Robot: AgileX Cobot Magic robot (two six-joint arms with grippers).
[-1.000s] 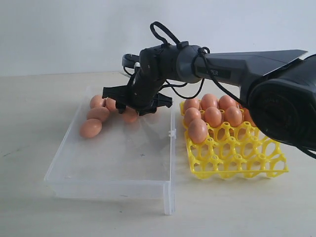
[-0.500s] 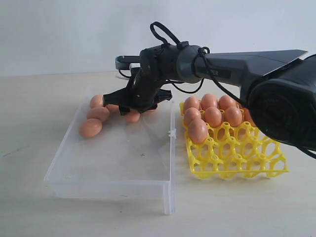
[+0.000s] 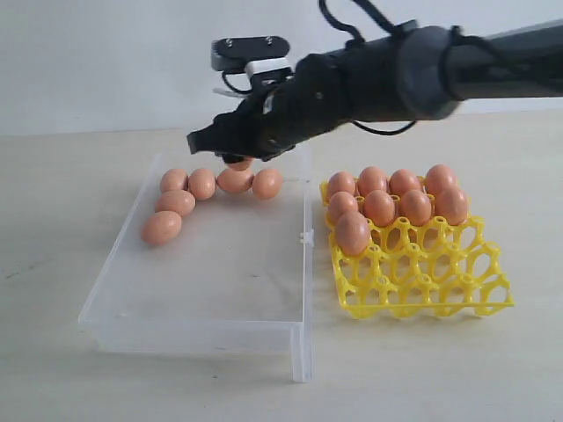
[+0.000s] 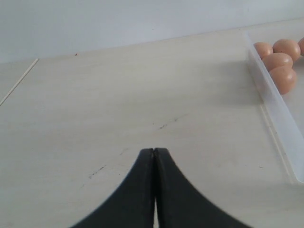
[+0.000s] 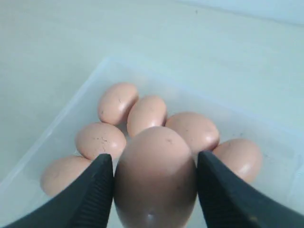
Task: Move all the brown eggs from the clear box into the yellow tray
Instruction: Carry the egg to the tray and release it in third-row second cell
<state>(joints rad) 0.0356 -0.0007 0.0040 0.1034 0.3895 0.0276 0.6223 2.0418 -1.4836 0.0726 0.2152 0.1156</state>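
Lifted up from the clear box (image 3: 220, 264), the right end effector (image 5: 154, 161) moves at a tilt, clamped round one brown egg (image 5: 155, 187)

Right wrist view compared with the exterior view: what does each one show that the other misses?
Only the right wrist view shows up close the held egg clamped in the right gripper. Only the exterior view shows the yellow tray holding nine eggs. Both show the clear box with six loose eggs gathered at one end.
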